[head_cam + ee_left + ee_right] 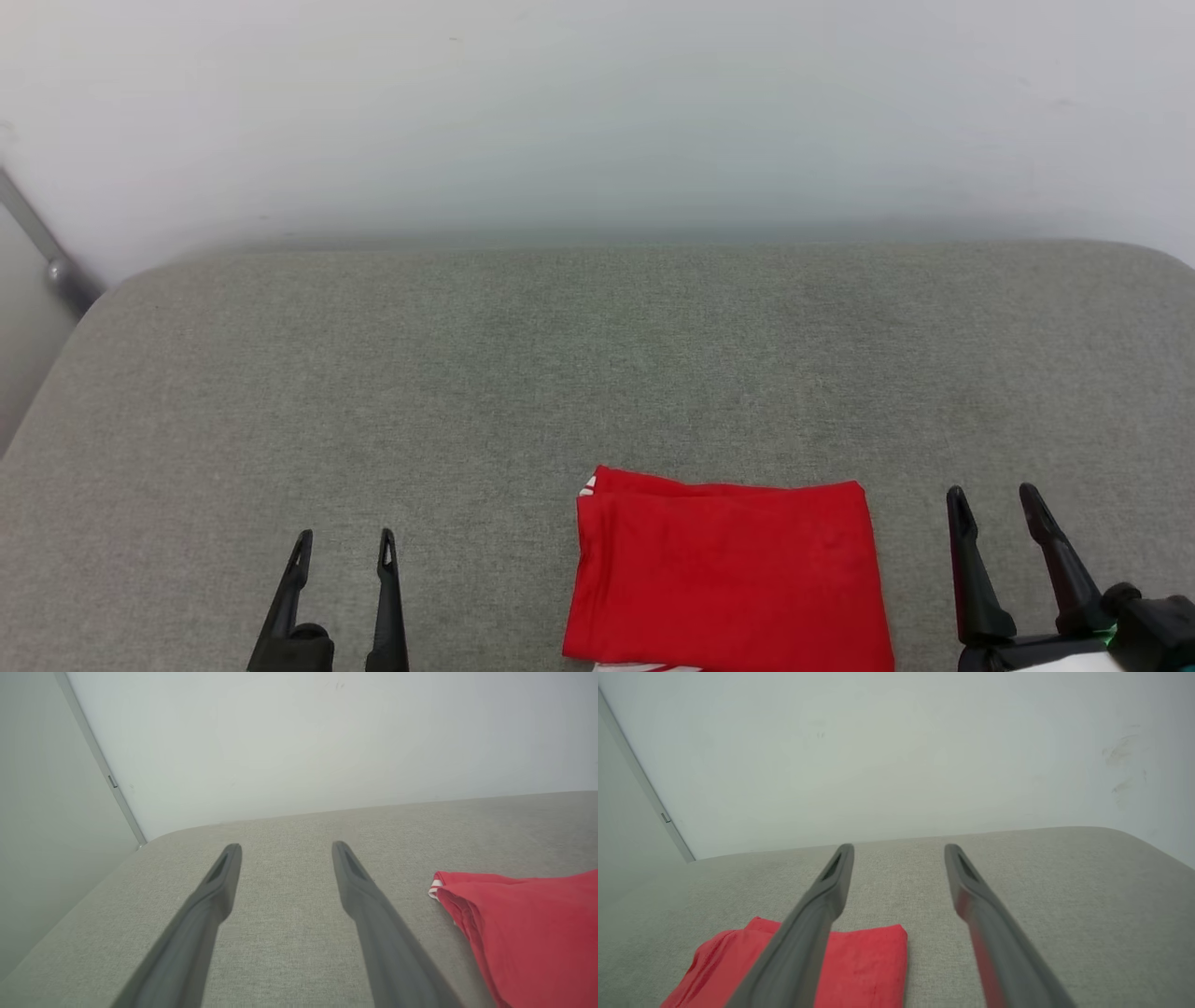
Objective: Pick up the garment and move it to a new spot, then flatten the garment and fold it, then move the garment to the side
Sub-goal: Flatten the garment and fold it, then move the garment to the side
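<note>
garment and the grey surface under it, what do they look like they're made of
The garment looks like soft knit cloth, probably jersey, in matte red: it lies in limp folded layers with rounded edges. The grey surface looks like woven upholstery fabric over padding, also matte: it has a fine speckled weave and rounded corners, though the filling is hidden.

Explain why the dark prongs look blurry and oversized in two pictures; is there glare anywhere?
Left wrist view: the left end effector sits close to the lens, so its fingers blur and widen toward the bottom edge. Right wrist view: the right end effector does likewise. Head view: soft even light, no glare, the red shirt crisp.
</note>
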Motion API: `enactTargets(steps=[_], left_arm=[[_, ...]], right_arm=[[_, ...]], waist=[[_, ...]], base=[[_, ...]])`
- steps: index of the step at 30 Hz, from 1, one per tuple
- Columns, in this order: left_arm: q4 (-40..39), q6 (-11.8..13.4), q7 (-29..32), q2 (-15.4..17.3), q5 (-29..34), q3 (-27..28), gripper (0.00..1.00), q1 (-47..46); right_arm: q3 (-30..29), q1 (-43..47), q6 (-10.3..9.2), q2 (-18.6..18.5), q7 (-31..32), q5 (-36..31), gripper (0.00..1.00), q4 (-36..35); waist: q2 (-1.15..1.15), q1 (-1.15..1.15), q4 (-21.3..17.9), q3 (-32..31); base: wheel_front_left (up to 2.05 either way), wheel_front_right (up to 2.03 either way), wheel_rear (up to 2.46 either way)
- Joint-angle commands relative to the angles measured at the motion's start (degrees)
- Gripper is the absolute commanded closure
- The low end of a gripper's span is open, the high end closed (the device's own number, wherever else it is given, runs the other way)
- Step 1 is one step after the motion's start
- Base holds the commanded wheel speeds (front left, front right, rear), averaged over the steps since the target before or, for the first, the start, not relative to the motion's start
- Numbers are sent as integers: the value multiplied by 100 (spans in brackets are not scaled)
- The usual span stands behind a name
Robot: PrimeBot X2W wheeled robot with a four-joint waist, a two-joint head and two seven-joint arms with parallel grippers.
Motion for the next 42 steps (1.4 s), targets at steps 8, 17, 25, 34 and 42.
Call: enactTargets(steps=[8,17,25,34,42], left_arm=[[-36,-60,-11,-41,13,4,0,121],[-60,-63,-11,-81,8,41,0,144],[-32,-57,-11,-133,-5,65,0,117],[-3,-83,-11,-182,-26,74,0,-14],[-53,-108,-11,-215,-54,56,0,-175]], right_arm=[[-75,289,-3,117,-30,-85,0,-186],[-123,152,-4,129,-32,-134,0,-268],[-316,-620,-3,-342,280,-210,0,-733],[249,-1733,-4,-1730,2794,466,0,-845],[740,-1859,-3,-2665,5608,2479,0,-728]], waist=[[0,0,68,32],[0,0,92,21],[0,0,82,7],[0,0,146,105],[0,0,214,460]], base=[[0,0,0],[0,0,0],[0,0,0],[0,0,0],[0,0,0]])
